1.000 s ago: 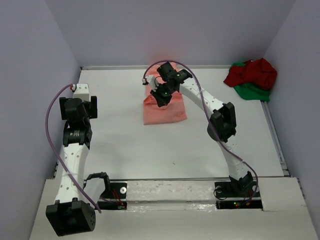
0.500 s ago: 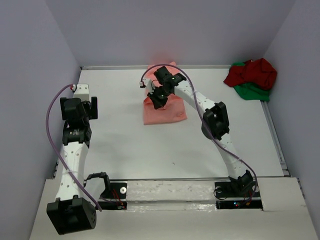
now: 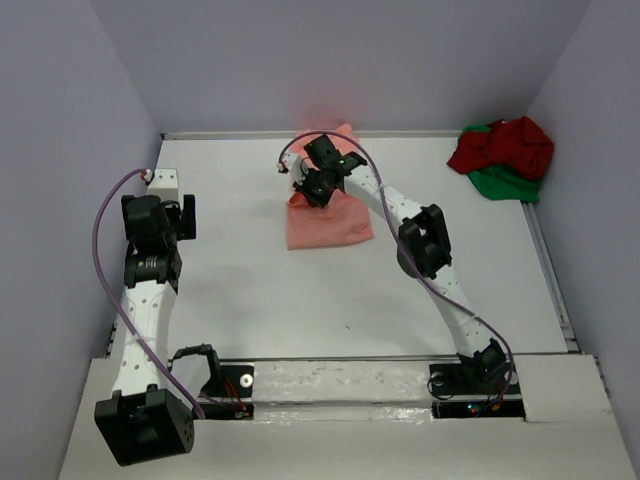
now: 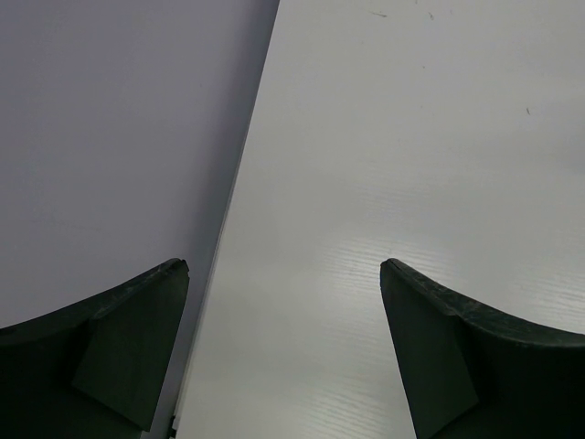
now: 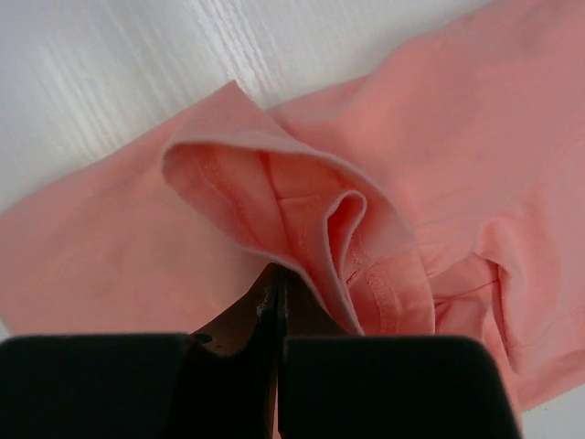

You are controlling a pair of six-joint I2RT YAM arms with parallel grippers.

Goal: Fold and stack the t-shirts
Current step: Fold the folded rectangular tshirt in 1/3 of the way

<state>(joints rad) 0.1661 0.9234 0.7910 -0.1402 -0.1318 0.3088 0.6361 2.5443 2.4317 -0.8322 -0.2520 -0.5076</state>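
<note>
- While the overhead view shows only the dark back of the right tool [image 3: 313, 188] over the salmon-pink t-shirt [image 3: 332, 226], its wrist camera shows the right tool [image 5: 277, 274] with jaws pressed together, pinching a raised fold of that cloth.
- From that wrist view we see the salmon-pink t-shirt [image 5: 110, 238] curled into a loop at the fingertips, with a stitched hem showing on the fold's inner side. None of this can be made out from above.
- From above we see the shirt lying at the middle far part of the worktop [image 3: 250, 300], part folded, its far edge lifted behind the right arm, which hides the shirt's upper left part.
- We see the dark red t-shirt [image 3: 512, 143] bunched on top of the bright green t-shirt [image 3: 505, 184] at the far right corner, well apart from the pink one. Neither wrist camera shows this pile.
- At the left edge, the left tool [image 4: 283, 265] has its jaws spread wide and holds nothing, with bare worktop and the side wall [image 4: 110, 137] below it.
- We see a purple cable [image 3: 100, 250] looping beside the left arm.
</note>
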